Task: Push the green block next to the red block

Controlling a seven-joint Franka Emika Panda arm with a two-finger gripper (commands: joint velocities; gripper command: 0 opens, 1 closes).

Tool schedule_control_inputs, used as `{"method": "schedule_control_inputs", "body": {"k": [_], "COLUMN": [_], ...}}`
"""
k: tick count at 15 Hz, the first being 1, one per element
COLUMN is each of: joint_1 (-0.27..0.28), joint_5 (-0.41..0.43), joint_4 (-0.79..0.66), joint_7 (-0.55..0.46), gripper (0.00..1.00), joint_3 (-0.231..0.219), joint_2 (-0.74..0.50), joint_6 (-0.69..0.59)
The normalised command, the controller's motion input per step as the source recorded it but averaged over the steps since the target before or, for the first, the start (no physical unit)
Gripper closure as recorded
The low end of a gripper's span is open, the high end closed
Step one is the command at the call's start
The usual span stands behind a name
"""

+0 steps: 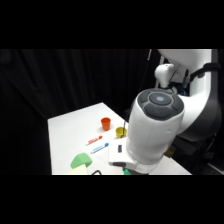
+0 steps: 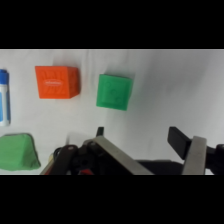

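Observation:
In the wrist view the green block (image 2: 115, 91) lies on the white table, with the red block (image 2: 56, 82) a short gap to its left. Both are small cubes of about the same size, and they do not touch. My gripper (image 2: 138, 136) hovers just below the green block in this view, open, with nothing between its fingers (image 2: 178, 138). In the side view the arm's large white joint (image 1: 152, 125) covers the blocks and the fingers. Only a sliver of green (image 1: 126, 172) shows under the arm.
An orange-red cup (image 1: 105, 123) and a yellow cup (image 1: 121, 132) stand mid-table. A red marker (image 1: 93, 140) and a blue marker (image 1: 99, 147) lie in front of them. A green dome piece (image 1: 80, 160) sits near the front edge and also shows as the green dome (image 2: 17, 152) in the wrist view.

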Motion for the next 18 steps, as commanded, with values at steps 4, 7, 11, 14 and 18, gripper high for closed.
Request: {"method": "schedule_control_inputs", "body": {"k": [4, 7, 11, 14, 18], "joint_1": [0.14, 0.143, 0.116, 0.056, 0.052], "joint_5": [0.072, 0.101, 0.099, 0.142, 0.139], "joint_4": [0.32, 0.29, 0.22, 0.18, 0.11], "joint_7": [0.04, 0.06, 0.05, 0.01, 0.02], "gripper": [0.0, 0.0, 0.0, 0.0, 0.0], "joint_3": [-0.047, -0.034, -0.041, -0.027, -0.025], "joint_2": [0.25, 0.19, 0.14, 0.11, 0.06], "joint_6": [0.01, -0.03, -0.04, -0.06, -0.06]}}
